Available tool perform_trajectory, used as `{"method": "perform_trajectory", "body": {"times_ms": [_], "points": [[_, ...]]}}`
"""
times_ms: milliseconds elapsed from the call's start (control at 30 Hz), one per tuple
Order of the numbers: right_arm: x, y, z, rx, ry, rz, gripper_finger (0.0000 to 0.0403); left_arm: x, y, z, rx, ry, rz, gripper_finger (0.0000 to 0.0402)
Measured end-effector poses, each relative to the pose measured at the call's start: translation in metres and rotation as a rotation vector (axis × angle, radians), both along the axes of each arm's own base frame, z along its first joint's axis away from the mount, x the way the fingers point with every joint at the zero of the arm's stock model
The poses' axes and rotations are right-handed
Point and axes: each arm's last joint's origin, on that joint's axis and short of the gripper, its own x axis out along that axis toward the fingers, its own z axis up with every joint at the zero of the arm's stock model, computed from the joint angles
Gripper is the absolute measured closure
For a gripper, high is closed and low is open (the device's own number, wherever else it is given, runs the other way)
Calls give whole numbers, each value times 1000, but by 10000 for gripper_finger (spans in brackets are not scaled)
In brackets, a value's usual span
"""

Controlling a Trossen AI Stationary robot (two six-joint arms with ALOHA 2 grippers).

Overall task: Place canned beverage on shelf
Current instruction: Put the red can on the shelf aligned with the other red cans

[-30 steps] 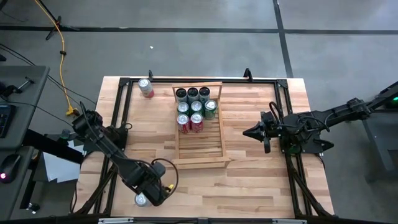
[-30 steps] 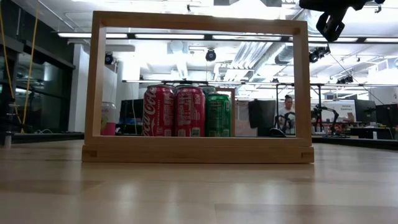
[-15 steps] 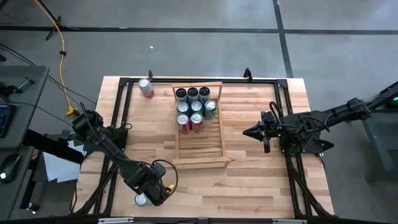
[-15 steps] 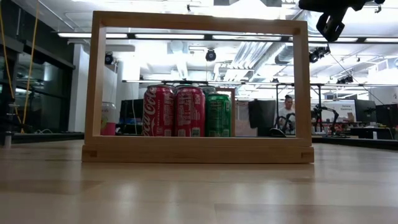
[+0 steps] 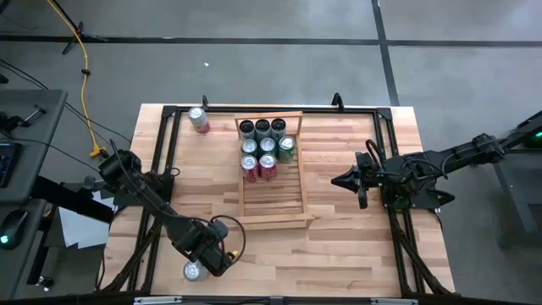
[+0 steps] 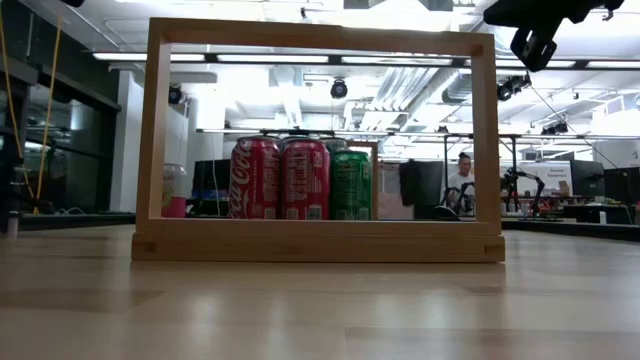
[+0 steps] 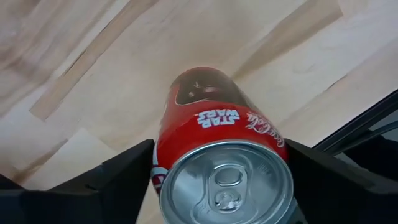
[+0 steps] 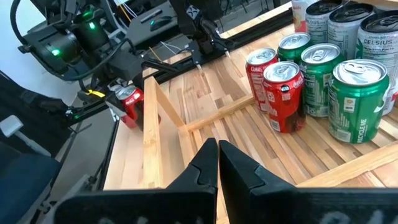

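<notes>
down at the table's seven o'clock corner, the left gripper (image 5: 210, 252) sits over a red can (image 7: 221, 168) that stands upright on the wood tabletop (image 5: 339, 246), close to the front edge. the wrist view looks onto the can's silver lid, with one dark finger (image 7: 106, 180) on each side of the body; the fingers are spread and bracket the can, but whether they press on it cannot be told. the shelf (image 5: 273, 216) lies mid-table, at about one o'clock from that can and well apart from it. its far end holds eight cans: three dark-topped ones at the back, then silver and green (image 5: 287, 149), then two red ones (image 5: 258, 167) nearest the empty slats. one more can (image 5: 198, 119) stands alone on the tabletop at the shelf's ten o'clock. over at three o'clock the right gripper (image 5: 336, 180) hangs above the table with its fingers pressed together, holding nothing, pointing at the shelf.
</notes>
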Motion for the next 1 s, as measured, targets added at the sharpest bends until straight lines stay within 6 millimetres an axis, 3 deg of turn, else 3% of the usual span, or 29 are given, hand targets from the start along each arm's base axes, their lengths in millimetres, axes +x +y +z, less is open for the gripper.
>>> {"method": "perform_trajectory", "body": {"times_ms": [100,333,467,633,800,1000], "points": [[0,0,0,-2,4,0,402,2,2,0,-4,2,-14,118],[-1,0,-3,-11,29,0,402,6,8,1,-11,3,-49,120],[-1,0,-4,-15,41,0,402,7,18,12,-48,3,-92,120],[-1,0,-4,-14,40,1,402,0,39,59,-145,-107,-174,120],[-1,0,-3,-10,28,0,402,-23,74,123,-239,-335,-171,120],[3,1,12,39,-128,0,402,-45,127,182,-124,-665,38,120]]}}
